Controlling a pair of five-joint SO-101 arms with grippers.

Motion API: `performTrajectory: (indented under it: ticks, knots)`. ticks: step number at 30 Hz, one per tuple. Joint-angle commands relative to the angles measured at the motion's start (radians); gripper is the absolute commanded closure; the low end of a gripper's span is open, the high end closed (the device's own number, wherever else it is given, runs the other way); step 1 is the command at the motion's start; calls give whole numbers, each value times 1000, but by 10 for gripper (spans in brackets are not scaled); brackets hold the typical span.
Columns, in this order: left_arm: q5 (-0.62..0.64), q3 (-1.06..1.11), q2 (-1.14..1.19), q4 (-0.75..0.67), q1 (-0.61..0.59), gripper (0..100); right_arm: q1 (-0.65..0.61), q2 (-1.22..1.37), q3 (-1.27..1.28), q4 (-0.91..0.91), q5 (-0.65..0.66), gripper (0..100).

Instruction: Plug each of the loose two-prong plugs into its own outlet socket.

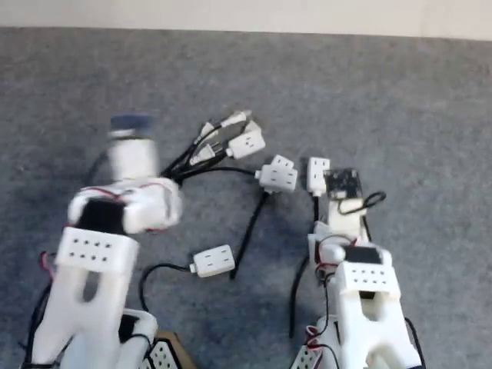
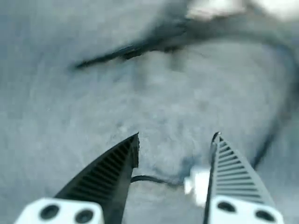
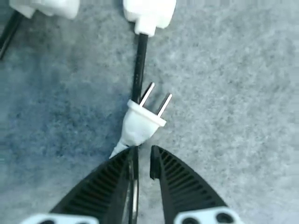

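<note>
Lying on the grey, felt-like table cover (image 1: 400, 100), a white, blocky socket (image 3: 149, 11) with a thick black cable (image 3: 140, 60) is serving as the landmark here. A white moulded two-prong plug (image 3: 140, 123) is resting across that cable, just short of the socket. Its two flat metal prongs are pointing at the socket without touching it.

The right gripper (image 3: 140, 154) is sitting directly behind the plug, on the side away from the socket. Its black, ribbed, wedge-shaped fingers (image 3: 177, 186) are standing close together with only a slim gap, with nothing between their tips.

A second socket (image 1: 278, 175), equally white and boxy, is lying just beside the landmark socket. A third socket (image 1: 247, 142) is lying farther off beyond the second, next to a bundle of loose white plugs (image 1: 211, 142) on black leads. A fourth socket (image 1: 214, 261) is lying well apart from the landmark socket, toward the arms' bases, with its black lead curling away.

The left gripper (image 2: 176, 138) is hanging over the cover, well away from the landmark socket. Its matching ribbed fingers (image 2: 107, 177) are spread wide apart and gripping nothing. A small white piece (image 2: 198, 184), too blurred to identify, is lying just beside one finger, with a thin black lead running from it.
</note>
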Motion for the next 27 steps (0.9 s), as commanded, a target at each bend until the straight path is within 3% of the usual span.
performTrajectory:
  ticks: [1, 7, 14, 21, 27]
  knots:
    - [206, 102, -18, -158, -153, 748, 8, 4, -226, 171, -9, 939]
    - [210, 205, -16, -296, -176, 748, 8, 8, -487, 325, -103, 939]
    - [210, 252, -16, -359, -180, 748, -15, 130, -255, 119, -221, 939]
    - [210, 254, -16, -362, -180, 748, -205, 180, -151, 108, -219, 939]
    - [210, 255, -16, -359, -180, 748, -211, 183, -140, 107, -219, 939]
